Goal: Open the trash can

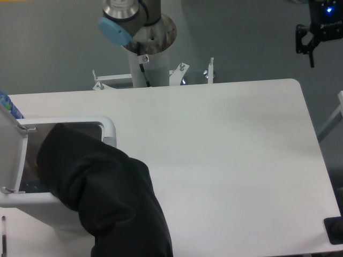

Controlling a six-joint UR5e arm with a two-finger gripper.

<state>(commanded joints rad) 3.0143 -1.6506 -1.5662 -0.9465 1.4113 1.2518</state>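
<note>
The gripper (310, 40) hangs over the grey floor; whether its fingers are apart I cannot tell. Far across the white table (225, 160), the trash can (110, 128) stands open, a black sleeve (102, 198) reaching inside.

The trash can (110, 127) is white, its open mouth showing dark grey inside, with what may be a bit of blue low at the left, though that is hard to make out. A plain black sleeve (107, 198) covers much of it. The table (225, 160) is plain white, the floor (252, 37) dull grey-green, and the arm's base (140, 32) silver with a light blue cap (113, 29).
</note>
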